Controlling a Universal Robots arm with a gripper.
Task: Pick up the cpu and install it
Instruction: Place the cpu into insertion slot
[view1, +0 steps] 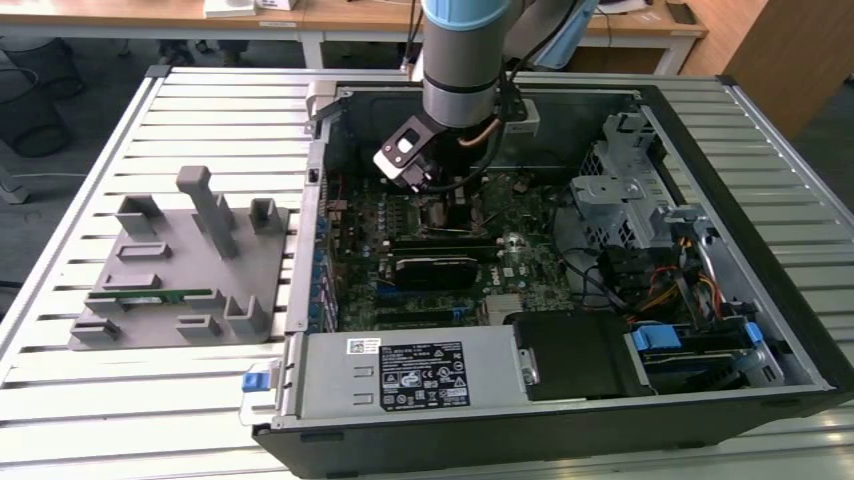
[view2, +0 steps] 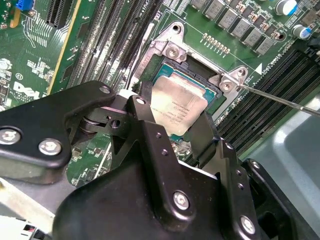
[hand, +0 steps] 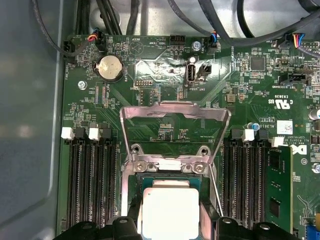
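The cpu is a flat square chip with a silvery top. It sits low over the open socket on the green motherboard, inside the socket's outline; I cannot tell whether it rests in it. My gripper has its black fingers against two opposite edges of the chip, shut on it. In the first wrist view the cpu lies just below the raised metal load plate. In the exterior view the gripper reaches down into the open computer case.
A thin socket lever sticks out beside the socket. Memory slots flank it, with one green stick fitted. A black block and a power supply lie nearer the case front. A grey fixture tray stands at the exterior view's left.
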